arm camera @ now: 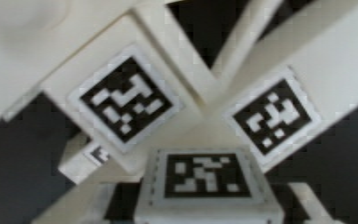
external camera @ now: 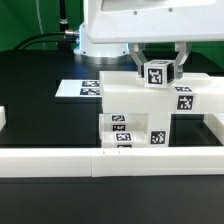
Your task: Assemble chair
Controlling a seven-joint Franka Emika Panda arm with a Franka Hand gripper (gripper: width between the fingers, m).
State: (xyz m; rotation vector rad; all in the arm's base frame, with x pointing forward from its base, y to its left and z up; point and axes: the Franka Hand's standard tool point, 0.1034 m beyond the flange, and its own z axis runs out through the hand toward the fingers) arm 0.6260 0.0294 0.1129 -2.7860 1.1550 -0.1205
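Observation:
The chair (external camera: 150, 110) stands part-built near the middle of the black table: a wide white slab (external camera: 185, 97) with a marker tag rests on lower tagged blocks (external camera: 125, 130). My gripper (external camera: 157, 74) hangs just above the slab, shut on a small white square post (external camera: 157, 72) that has a tag on its face. In the wrist view the post (arm camera: 202, 172) sits between the two fingers (arm camera: 126, 196). Beyond it lie two tagged faces of the chair (arm camera: 128, 95).
A long low white rail (external camera: 90, 160) runs along the front and turns back at the exterior view's right (external camera: 214, 128). The marker board (external camera: 82, 88) lies flat behind the chair. A white piece (external camera: 3, 120) shows at the exterior view's left edge.

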